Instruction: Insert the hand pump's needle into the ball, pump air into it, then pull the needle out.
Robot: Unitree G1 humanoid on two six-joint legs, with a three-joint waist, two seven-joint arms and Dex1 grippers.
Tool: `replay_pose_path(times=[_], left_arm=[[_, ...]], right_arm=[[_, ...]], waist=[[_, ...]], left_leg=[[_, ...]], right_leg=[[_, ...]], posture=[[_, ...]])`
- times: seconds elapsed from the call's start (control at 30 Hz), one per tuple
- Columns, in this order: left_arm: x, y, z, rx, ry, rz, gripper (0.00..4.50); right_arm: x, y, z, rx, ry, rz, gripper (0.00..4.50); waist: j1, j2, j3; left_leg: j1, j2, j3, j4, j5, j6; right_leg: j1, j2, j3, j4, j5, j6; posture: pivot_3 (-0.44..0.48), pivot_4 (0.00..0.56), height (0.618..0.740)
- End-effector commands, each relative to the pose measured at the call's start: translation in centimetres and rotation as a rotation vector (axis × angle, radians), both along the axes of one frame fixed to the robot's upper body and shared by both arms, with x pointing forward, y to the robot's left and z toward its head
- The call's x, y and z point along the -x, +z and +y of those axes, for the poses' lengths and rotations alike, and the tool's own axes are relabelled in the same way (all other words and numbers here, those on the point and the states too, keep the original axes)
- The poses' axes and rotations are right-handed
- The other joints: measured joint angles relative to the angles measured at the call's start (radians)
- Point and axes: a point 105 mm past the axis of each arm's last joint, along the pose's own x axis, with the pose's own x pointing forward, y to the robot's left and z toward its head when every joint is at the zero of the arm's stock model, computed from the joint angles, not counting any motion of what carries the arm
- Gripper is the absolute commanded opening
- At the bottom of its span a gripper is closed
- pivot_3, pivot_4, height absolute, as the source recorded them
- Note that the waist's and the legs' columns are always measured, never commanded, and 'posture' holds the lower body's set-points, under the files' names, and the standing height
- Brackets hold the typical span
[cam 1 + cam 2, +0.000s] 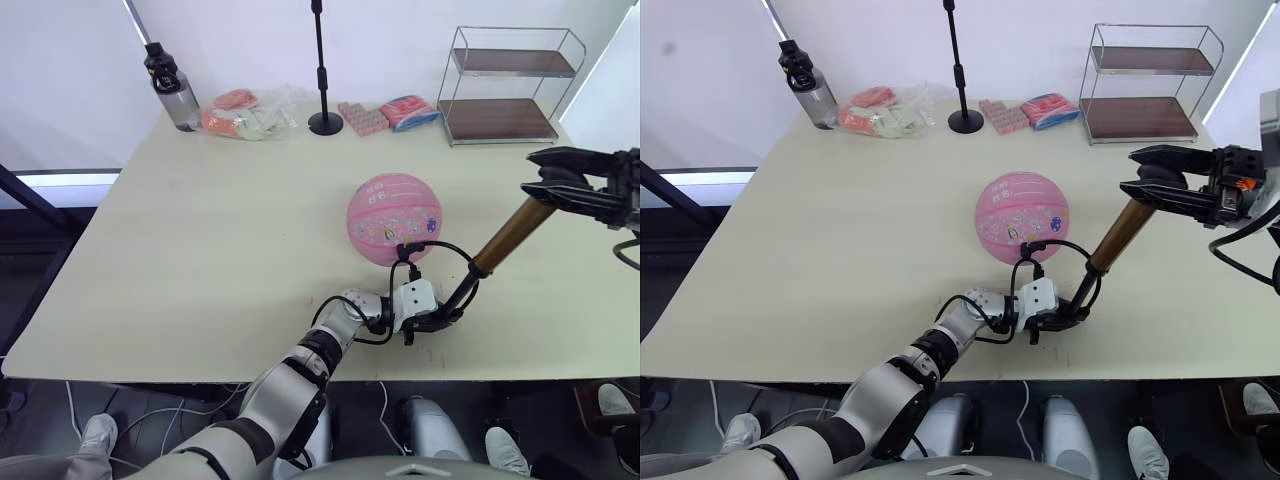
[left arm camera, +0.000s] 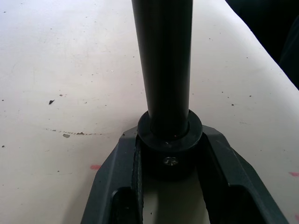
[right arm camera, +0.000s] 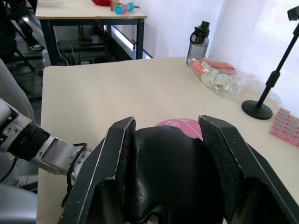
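since our left gripper [image 1: 437, 318] pinches the black foot of the bronze-gold metal hand pump [image 1: 507, 237], our right gripper [image 1: 553, 184] clamps its t-handle, and its hose reaches the round pink printed ball [image 1: 394, 218] mid-table, we judge pumping underway, needle removal remaining.

Pale table [image 1: 200, 250] before white walls, wire shelf [image 1: 508, 85] at back.

You've got a brushed bronze metal hand pump [image 1: 508, 236], matt rubbery pink ball [image 1: 394, 217], matt black plastic claws, smooth speckled cream table [image 1: 200, 240].
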Motion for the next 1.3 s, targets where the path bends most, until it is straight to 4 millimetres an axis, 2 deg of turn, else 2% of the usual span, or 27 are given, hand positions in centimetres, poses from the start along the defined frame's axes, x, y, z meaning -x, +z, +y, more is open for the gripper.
replay_pose_path(times=[0.03,0.2,0.4,0.57,0.73,1.07,1.17,1.3], left_arm=[[1.4,-4.3,2.7,-0.149,0.029,0.112,1.08],[1.4,-4.3,2.7,-0.148,0.033,0.111,1.08],[1.4,-4.3,2.8,-0.148,0.039,0.111,1.08],[1.4,-4.4,2.8,-0.148,0.041,0.112,1.08],[1.4,-4.4,2.8,-0.148,0.041,0.112,1.08],[1.4,-4.4,2.8,-0.149,0.04,0.111,1.08],[1.3,-4.3,2.8,-0.15,0.04,0.11,1.08],[1.3,-4.3,2.8,-0.149,0.039,0.109,1.08]], right_arm=[[0.2,-0.5,0.4,-0.012,-0.001,-0.038,1.75],[-0.4,-4.4,1.4,-0.038,0.013,0.038,1.75],[-0.6,-7.7,2.1,-0.096,0.011,0.105,1.75],[-0.3,-10.1,2.4,-0.116,-0.002,0.163,1.75],[0.4,-13.7,3.2,-0.154,-0.014,0.257,1.75],[0.6,-16.3,4.0,-0.191,-0.053,0.317,1.75],[0.4,-15.7,3.9,-0.193,-0.06,0.289,1.75],[-0.2,-13.0,3.0,-0.202,-0.063,0.223,1.75]], waist=[[0.0,-0.002,-0.001],[-0.003,-0.002,-0.002],[-0.007,-0.007,-0.007],[-0.009,-0.008,-0.011],[-0.01,-0.011,-0.017],[-0.011,-0.01,-0.02],[-0.011,-0.01,-0.02],[-0.011,-0.01,-0.02]], left_leg=[[0.001,0.0,0.0,0.0,0.0,0.0],[0.003,0.001,0.0,0.0,0.0,0.0],[0.003,0.001,-0.001,0.0,0.0,0.0],[0.004,0.002,-0.001,0.0,0.0,0.0],[0.004,0.002,-0.002,-0.001,0.0,0.0],[0.005,0.002,-0.002,-0.001,0.0,0.0],[0.005,0.002,-0.002,-0.001,0.0,0.0],[0.004,0.002,-0.002,-0.001,0.0,0.0]], right_leg=[[0.0,0.0,0.0,0.0,0.0,0.0],[0.002,0.004,0.0,0.0,0.001,0.001],[0.003,0.005,0.0,0.0,0.001,0.002],[0.003,0.006,0.0,0.0,0.002,0.003],[0.003,0.007,-0.001,0.0,0.001,0.002],[0.003,0.007,-0.001,0.0,0.0,-0.001],[0.003,0.007,-0.001,0.0,0.0,-0.001],[0.003,0.007,-0.001,0.0,0.0,-0.001]], posture=[[0.0,0.15,0.74],[0.0,0.15,0.74],[0.0,0.15,0.74],[0.0,0.15,0.74],[0.0,0.15,0.74],[0.0,0.15,0.74],[0.0,0.15,0.74],[0.0,0.15,0.74]])
